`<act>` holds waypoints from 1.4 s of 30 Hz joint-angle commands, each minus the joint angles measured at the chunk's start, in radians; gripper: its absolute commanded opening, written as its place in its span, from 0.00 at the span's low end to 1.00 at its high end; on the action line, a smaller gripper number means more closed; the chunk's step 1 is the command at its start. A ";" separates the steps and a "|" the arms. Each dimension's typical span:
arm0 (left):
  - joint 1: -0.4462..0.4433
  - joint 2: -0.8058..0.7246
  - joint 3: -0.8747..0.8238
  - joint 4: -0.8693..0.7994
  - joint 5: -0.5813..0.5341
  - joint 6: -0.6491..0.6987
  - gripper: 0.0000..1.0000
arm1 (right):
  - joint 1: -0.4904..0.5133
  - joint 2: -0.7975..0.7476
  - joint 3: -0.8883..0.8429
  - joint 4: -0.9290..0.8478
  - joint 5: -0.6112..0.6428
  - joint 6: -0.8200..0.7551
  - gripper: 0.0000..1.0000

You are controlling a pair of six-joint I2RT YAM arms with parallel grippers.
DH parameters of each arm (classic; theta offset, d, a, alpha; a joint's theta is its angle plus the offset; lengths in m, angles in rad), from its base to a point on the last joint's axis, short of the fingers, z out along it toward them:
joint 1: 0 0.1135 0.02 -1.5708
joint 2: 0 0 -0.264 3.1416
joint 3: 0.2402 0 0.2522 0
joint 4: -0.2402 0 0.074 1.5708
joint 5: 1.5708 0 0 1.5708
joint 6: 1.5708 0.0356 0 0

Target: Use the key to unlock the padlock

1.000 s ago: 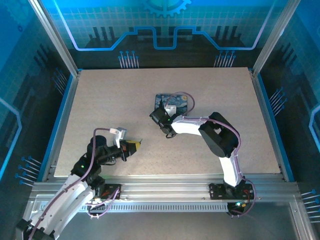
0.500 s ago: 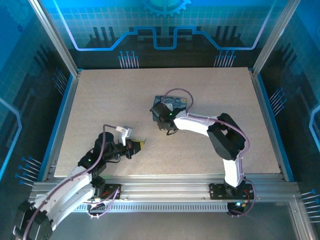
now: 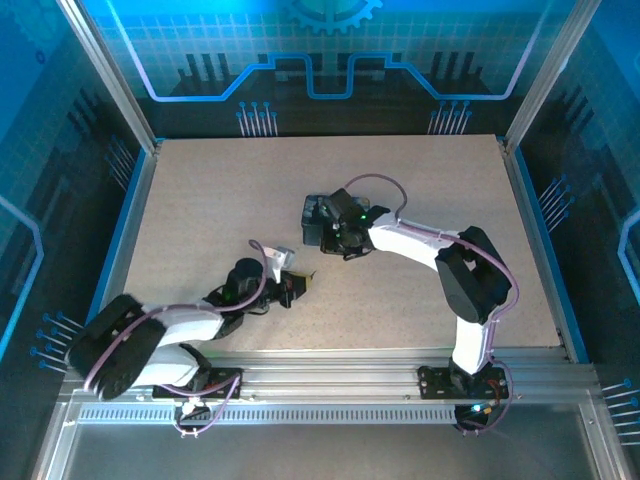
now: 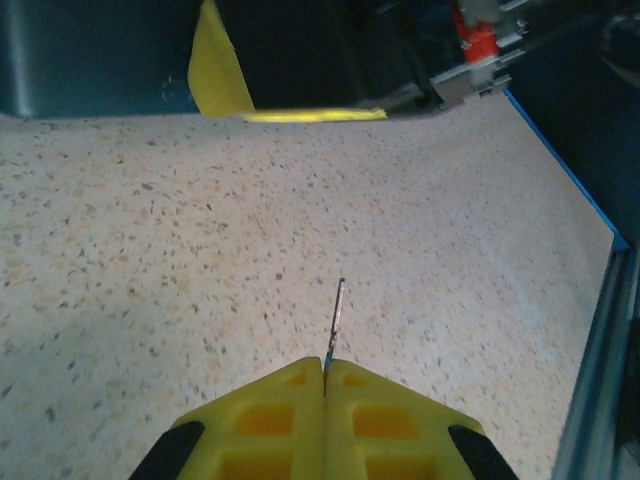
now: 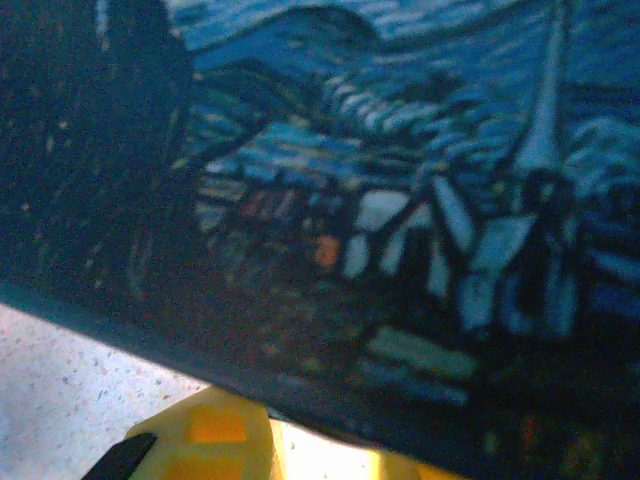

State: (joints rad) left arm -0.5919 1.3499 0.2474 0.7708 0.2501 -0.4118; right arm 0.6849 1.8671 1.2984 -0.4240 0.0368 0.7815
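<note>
Key: the key [image 4: 338,318] is a thin dark-grey metal sliver in the lower middle of the left wrist view. It stands out from the fingertips toward the top of the frame, above the table and not lying on it.
Key handling: judged very light, stiff and slick. It is narrow enough to twist or slip in a pinch, so hold the head flat and leave the blade free, as here.
Left gripper: the left gripper [image 4: 325,372] has its yellow blocky fingers pressed together on the key's near end. In the top view it sits at lower centre-left [image 3: 296,287].
Padlock: I cannot tell where it lies.
Tin: the tin [image 5: 400,200] is rectangular and dark blue, with a glossy swirling night-sky painting and hard edges. In the top view it is at mid-frame [image 3: 316,209], a short gap from the key.
Right gripper: the right gripper [image 3: 336,234] is at the tin, with a yellow finger [image 5: 215,435] just under its edge. I cannot tell whether it is gripping anything.
Table: the table [image 3: 200,200] is pale, speckled, matt and flat.
</note>
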 commanded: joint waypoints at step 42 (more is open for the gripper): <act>0.169 0.548 0.161 0.630 0.301 0.010 0.00 | -0.117 -0.174 -0.134 0.188 -0.359 0.157 0.00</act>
State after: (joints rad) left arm -0.4339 1.8812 0.3923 1.3682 0.5217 -0.4351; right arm 0.5793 1.7332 1.1690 -0.2680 -0.2962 0.9398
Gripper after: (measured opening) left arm 0.045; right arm 0.191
